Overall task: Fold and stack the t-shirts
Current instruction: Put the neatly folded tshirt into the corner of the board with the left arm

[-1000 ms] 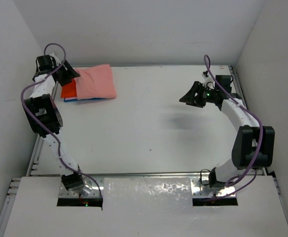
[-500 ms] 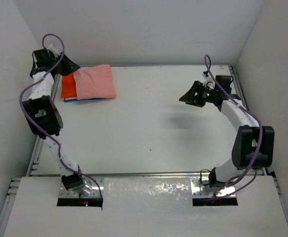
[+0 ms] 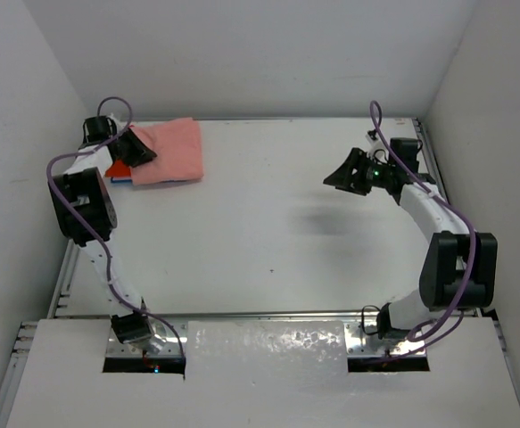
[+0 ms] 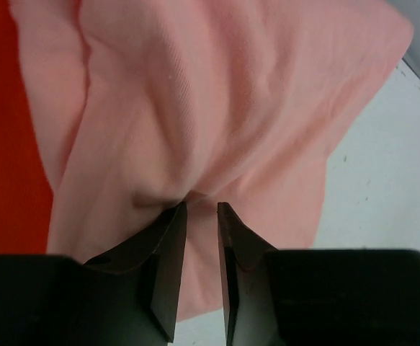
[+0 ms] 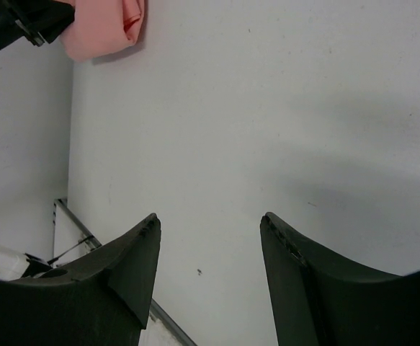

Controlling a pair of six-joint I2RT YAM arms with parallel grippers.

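A: Step?
B: Stacking, squaring-up stage, I'd say. Pink shirt (image 4: 217,108) is folded and lies on the orange shirt (image 4: 8,144) at the far left corner of the table (image 5: 267,108). Orange peeks out on the left.
A: Left pincer?
B: Left pincer (image 4: 199,209) is narrow, nipping a pucker of pink cloth near the shirt's left edge.
A: Next move?
B: Probably tug that edge to line pink up over orange. Needs a slow, low pull, or the fold opens and the orange drags along.
A: Arm poses?
B: Left arm (image 3: 81,196) is stretched along the left edge, wrist tipped down onto the stack. Right arm (image 3: 438,214) is bent by the right edge. Right pincer (image 5: 210,216) is wide with nothing in it, above bare table, well apart from the shirts.
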